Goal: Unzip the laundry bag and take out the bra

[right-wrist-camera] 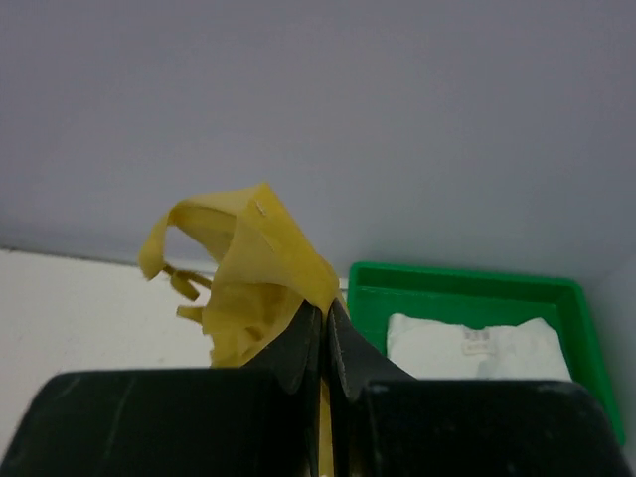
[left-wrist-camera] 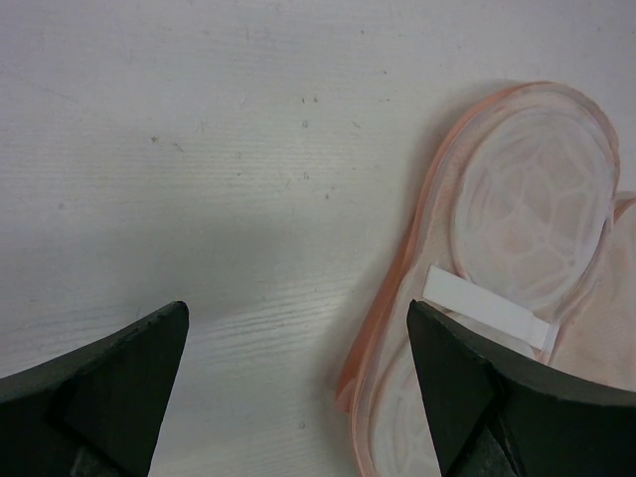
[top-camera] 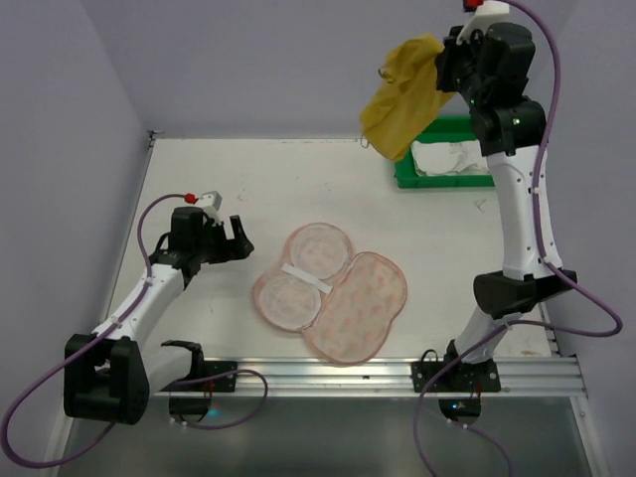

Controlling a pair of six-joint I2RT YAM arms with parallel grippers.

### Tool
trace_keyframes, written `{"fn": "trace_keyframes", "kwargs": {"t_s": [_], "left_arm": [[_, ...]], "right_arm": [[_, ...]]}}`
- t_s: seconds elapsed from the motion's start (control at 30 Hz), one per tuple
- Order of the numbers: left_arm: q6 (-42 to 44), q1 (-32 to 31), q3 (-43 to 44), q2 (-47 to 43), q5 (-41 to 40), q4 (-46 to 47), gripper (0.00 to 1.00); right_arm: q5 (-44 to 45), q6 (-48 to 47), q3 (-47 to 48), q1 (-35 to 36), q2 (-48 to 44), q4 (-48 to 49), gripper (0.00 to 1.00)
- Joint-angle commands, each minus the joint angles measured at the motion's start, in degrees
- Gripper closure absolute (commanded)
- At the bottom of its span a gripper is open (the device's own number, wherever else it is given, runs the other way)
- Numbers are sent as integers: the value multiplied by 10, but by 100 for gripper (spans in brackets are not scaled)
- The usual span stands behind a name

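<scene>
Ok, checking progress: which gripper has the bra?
The right gripper, high up by the green tray, shut on the yellow bra; the left gripper hangs open, empty, beside the laundry bag.

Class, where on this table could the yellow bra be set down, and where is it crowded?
Bare: far-left table, bordered by the left gripper, back wall and green tray; also between laundry bag and right arm. Crowded: centre, and the tray's white cloth.

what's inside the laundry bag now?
The laundry bag lies open: only pale lining and a white strap show inside. The yellow bra hangs from the right claw. Whatever is under the lining is covered.
</scene>
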Motion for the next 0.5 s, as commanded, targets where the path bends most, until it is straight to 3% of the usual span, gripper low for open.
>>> {"fn": "trace_keyframes", "kwargs": {"t_s": [0.0,0.23,0.47], "left_arm": [[15,4,5,2,-5,10,6],[15,4,2,2,-5,9,6],[15,4,4,10,-19,3,6]], "right_arm": [[62,36,22,-58,44,21,100],[40,97,-33,-153,97,128,100],[-25,132,-68,-163,169,180,100]]}}
